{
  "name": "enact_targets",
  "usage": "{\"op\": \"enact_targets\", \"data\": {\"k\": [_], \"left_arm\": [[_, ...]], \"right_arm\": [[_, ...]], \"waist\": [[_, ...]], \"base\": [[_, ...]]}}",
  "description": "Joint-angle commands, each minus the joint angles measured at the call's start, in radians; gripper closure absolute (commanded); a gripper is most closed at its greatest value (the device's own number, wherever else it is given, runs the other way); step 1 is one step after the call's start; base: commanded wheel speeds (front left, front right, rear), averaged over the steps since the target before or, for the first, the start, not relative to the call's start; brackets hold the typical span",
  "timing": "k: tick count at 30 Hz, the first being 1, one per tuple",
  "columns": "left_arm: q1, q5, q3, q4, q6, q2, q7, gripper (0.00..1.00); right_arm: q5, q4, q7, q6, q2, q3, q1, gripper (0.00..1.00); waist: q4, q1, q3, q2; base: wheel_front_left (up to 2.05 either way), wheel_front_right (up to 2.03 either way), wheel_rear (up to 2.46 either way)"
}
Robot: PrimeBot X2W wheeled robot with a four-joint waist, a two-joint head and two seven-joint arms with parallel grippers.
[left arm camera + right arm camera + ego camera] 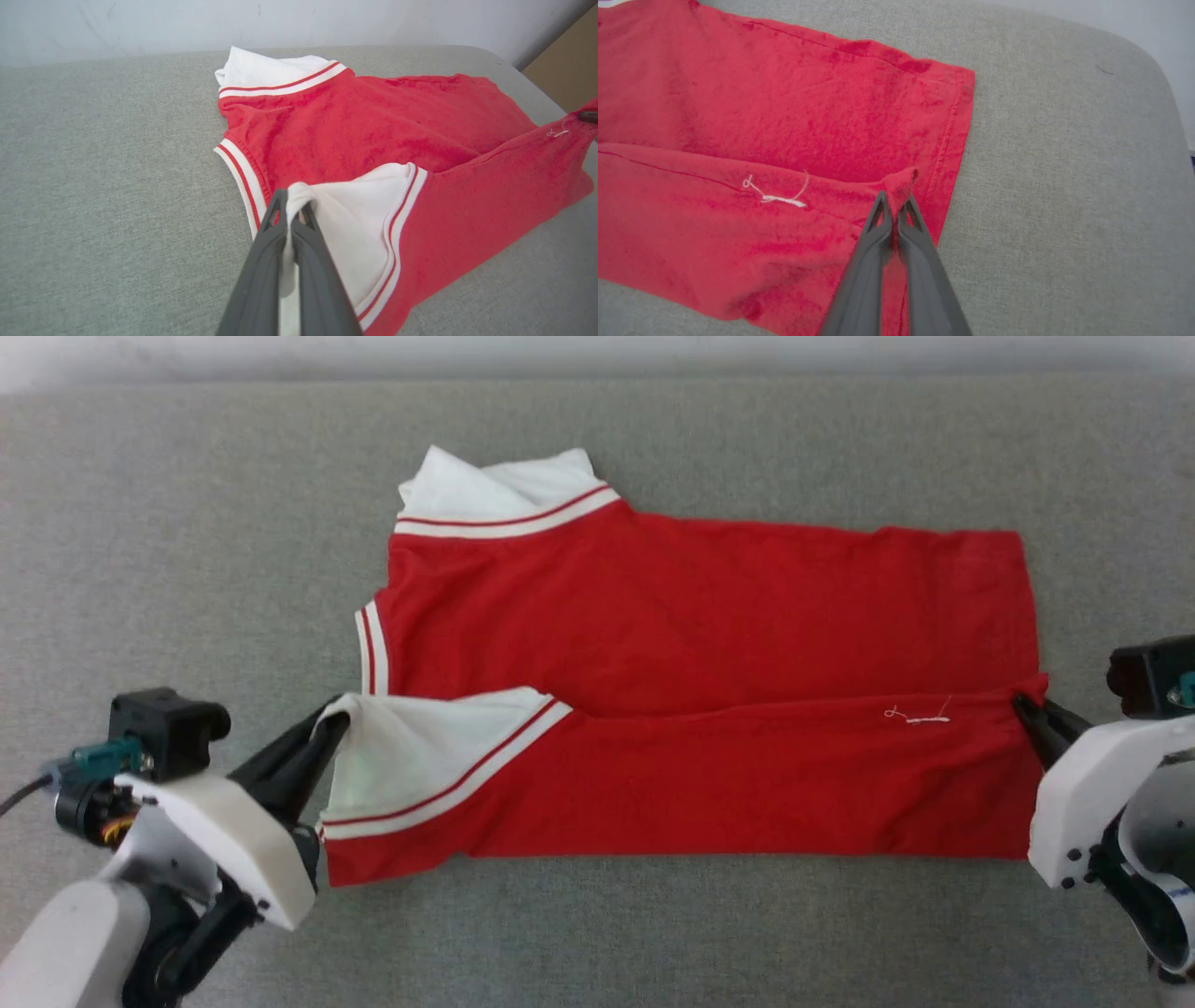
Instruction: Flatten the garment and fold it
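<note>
Doubly pinching the half-folded garment (709, 616) on grey worktop (187, 523): white sleeve (411, 751) in left tool (334, 721), red hem corner (903, 182) in right tool (1019, 705)

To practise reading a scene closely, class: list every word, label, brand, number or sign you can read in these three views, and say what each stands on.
No text can be read anywhere.
The garment shows plain red cloth, white sleeves and striped trim, with no lettering on the side facing up.
The white squiggle near its hem is a loose thread, not writing.
The grey surface carries no print.
</note>
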Motion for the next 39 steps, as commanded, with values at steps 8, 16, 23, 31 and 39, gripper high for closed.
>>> {"op": "enact_targets", "data": {"k": [8,16,23,31,39], "left_arm": [[-0.126,0.032,-0.078,0.167,-0.028,-0.033,-0.066,1.00],[-0.164,0.036,-0.152,0.299,-0.033,-0.064,-0.102,0.86],[-0.151,-0.013,-0.129,0.325,-0.027,-0.102,-0.159,0.00],[-0.035,0.010,-0.027,0.242,0.086,-0.123,-0.371,0.00],[0.152,0.135,0.081,0.069,0.207,-0.187,-0.496,0.00]], "right_arm": [[-0.024,0.124,0.024,-0.001,0.009,0.039,-0.073,1.00],[-0.010,0.167,0.066,-0.001,0.023,0.035,-0.064,0.36],[0.022,0.137,0.029,-0.001,0.042,0.008,-0.042,0.00],[-0.031,-0.001,-0.154,-0.001,0.120,-0.115,0.047,0.00],[-0.156,-0.099,-0.410,-0.001,0.202,-0.207,0.187,0.00]], "waist": [[0.001,-0.0004,0.122,0.0000],[0.005,-0.0004,0.115,0.0000],[0.013,-0.0004,0.059,0.0000],[0.031,-0.0004,-0.050,0.0000],[0.044,-0.0004,-0.114,0.0000]], "base": [[0.00,0.00,0.00],[0.00,0.00,0.00],[0.00,0.00,0.00],[0.00,0.00,0.00],[0.00,0.00,0.00]]}}
